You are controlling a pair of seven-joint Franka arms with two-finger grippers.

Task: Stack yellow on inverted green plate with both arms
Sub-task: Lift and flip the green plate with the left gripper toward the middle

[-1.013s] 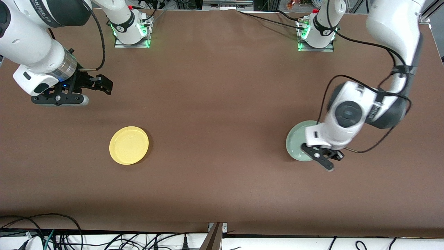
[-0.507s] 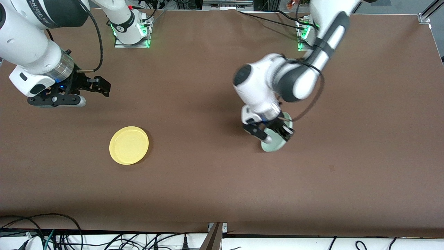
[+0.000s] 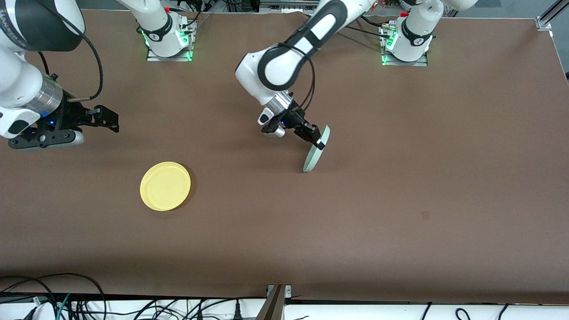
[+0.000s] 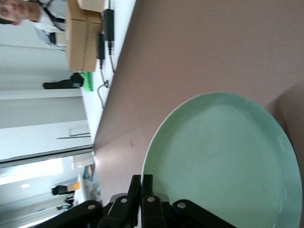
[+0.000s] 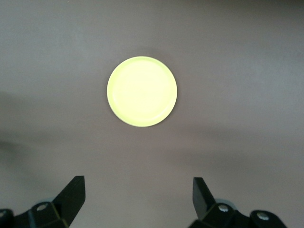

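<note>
The left gripper [image 3: 316,141] is pinching the rim of the green plate [image 3: 316,150], holding it on edge over the middle of the brown table [image 3: 400,186], its lower rim at or just above the surface. The right gripper [image 3: 100,119] is hanging with fingers spread wide over the right arm's end of the table. The yellow plate [image 3: 165,186] is lying flat there, rim up, nearer the front camera.

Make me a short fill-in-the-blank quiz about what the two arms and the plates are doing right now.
1. The left gripper holds the ____ plate by its rim.
2. That plate is tilted up on its ____.
3. The yellow plate lies flat on the ____.
4. The right gripper has its jaws ____.

Missing words: green; edge; table; open
</note>
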